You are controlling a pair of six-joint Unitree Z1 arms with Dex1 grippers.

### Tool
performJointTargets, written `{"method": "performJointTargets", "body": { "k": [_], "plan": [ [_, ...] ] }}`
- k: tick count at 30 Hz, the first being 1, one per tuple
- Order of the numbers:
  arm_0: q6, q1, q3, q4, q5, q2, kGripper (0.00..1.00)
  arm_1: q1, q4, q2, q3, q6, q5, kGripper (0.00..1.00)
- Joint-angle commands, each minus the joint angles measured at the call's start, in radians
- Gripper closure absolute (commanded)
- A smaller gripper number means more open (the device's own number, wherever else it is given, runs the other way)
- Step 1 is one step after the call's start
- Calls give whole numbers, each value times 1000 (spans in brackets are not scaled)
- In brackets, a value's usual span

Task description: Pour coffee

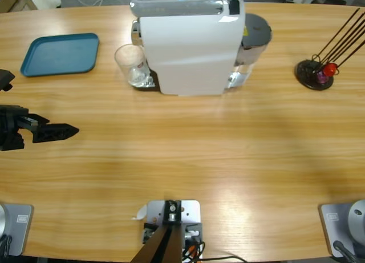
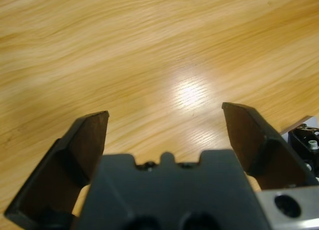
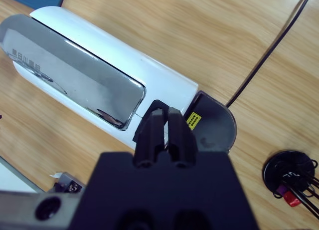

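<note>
Glass: small clear drinking glass (image 1: 131, 64) at the white coffee machine's (image 1: 191, 46) left side; coffee inside not discernible.
Left end effector (image 2: 164, 122): spread, over bare wooden worktop (image 1: 199, 154).
Right end effector (image 3: 167, 121): pressed together, above machine.
Surroundings: blue tray (image 1: 60, 53) far left; black stick holder (image 1: 315, 75) right.

coffee machine (image 3: 99, 85) | lid print, yellow sticker (image 3: 193, 120) | neither legible

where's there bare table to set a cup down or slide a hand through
Widest bare wood: in front of the coffee machine, toward the near edge. Also between the machine and the black stick holder. Crowded: the glass tight against the machine, blue tray nearby, left gripper below it.
</note>
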Motion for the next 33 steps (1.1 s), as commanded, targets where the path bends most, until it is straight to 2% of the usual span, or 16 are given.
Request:
{"method": "performJointTargets", "body": {
  "k": [1,22,26,28,29,30,31,32,33],
  "plan": [
    [11,-7,34,6,14,27,9,-10,6,62,14,11,-1,1000],
    [9,-7,37,4,14,29,9,18,52,88,39,18,7,1000],
    [10,-7,37,4,13,28,9,18,44,24,-101,-2,-38,1000],
    [14,-7,36,4,14,26,9,27,34,-38,-168,-32,-23,1000],
    [21,-7,34,4,14,23,9,37,34,-70,-173,-31,-11,890],
    [33,-7,28,2,13,16,9,49,34,-101,-160,-29,-12,347],
    [48,-7,23,-4,12,9,9,63,32,-133,-149,-29,-10,94],
    [67,-7,20,-14,12,4,9,81,26,-165,-124,-30,-10,14],
    [95,-7,20,-28,10,1,9,100,16,-193,-57,-31,-10,0]
  ]
}}
